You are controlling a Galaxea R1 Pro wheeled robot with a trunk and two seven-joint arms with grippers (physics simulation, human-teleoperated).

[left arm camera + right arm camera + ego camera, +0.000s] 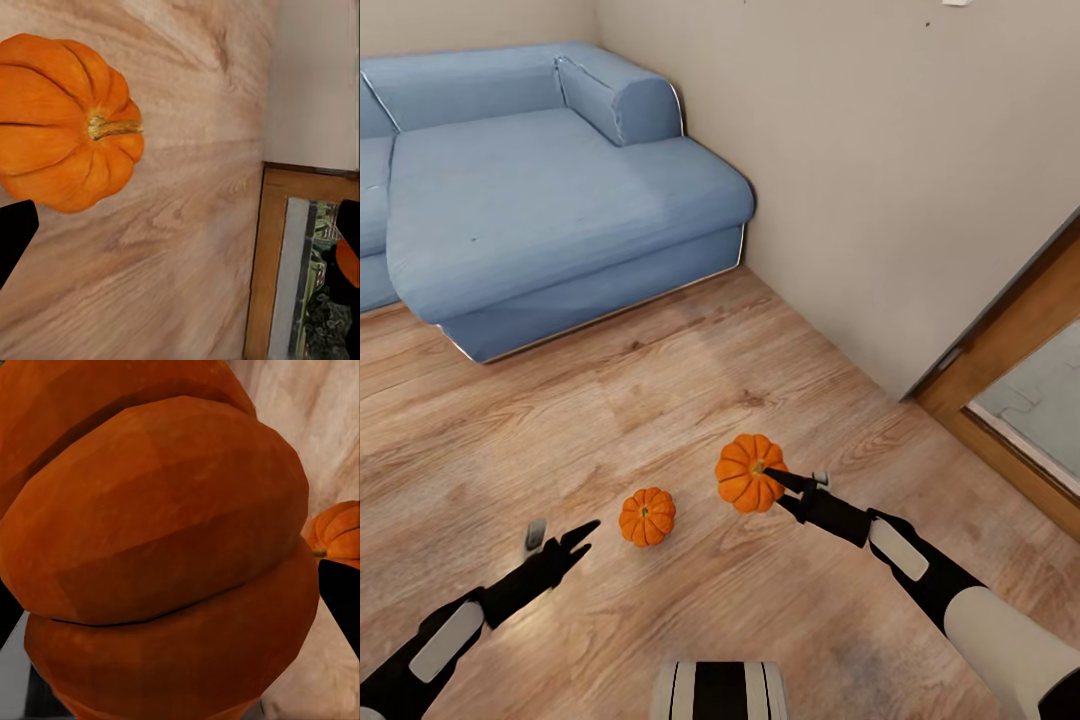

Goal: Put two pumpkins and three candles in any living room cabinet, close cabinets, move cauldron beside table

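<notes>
1. No container anywhere in these shots: both pumpkins are out in the open, over bare wood floor (pixel 690 380) near the blue sofa (pixel 550 190).
2. The held pumpkin (pixel 750 473) is up off the floor, clamped by the right gripper (pixel 778 482) with the fingers closed onto its side. Up close in the right wrist view, the orange ribs (pixel 157 547) crowd the lens.
3. The second pumpkin (pixel 647 516) sits on the floor between the two arms, stem up. It's close in front of the left gripper (pixel 565 540), not touching it.
4. The left gripper has its fingers spread apart, nothing in it. The arm reaches forward low, tips aimed toward the floor pumpkin (pixel 64 124).
5. The right arm stretches in from the right with the wrist angled toward the middle.
6. The beige wall (pixel 880 170) and a wood-framed doorway (pixel 1020 370) are off to the right.
</notes>
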